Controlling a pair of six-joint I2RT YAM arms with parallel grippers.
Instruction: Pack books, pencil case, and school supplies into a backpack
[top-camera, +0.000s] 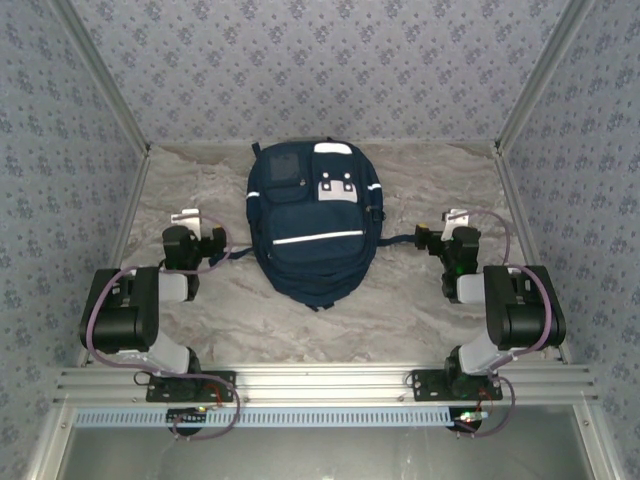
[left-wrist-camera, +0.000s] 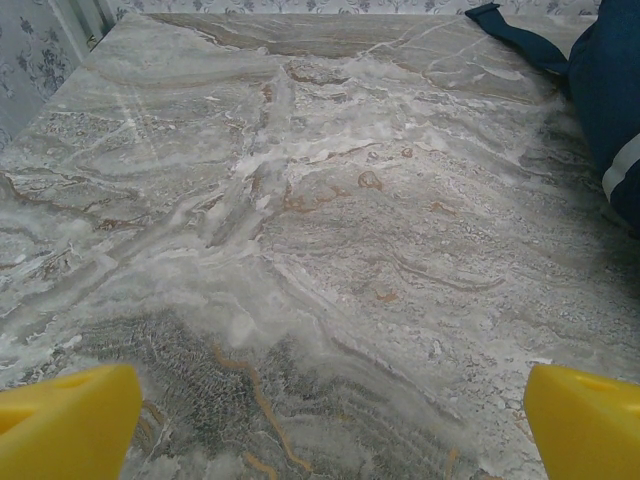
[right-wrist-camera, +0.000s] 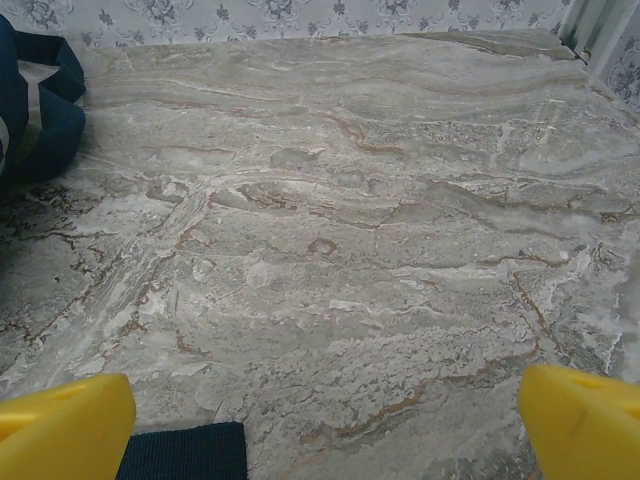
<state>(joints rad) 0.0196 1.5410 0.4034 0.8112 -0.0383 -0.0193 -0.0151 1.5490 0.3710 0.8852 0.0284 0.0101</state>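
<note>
Lying between both arms' spread fingers, backpack

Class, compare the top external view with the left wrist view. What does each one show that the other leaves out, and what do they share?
Top external: the whole backpack lying flat, with its reflective stripe and white buckle patches, and the right gripper off to one side.
Left wrist: the left gripper close up, its yellow fingertips wide apart above the marble.
Shared: the marble table and the side of the backpack nearest the left gripper.
</note>
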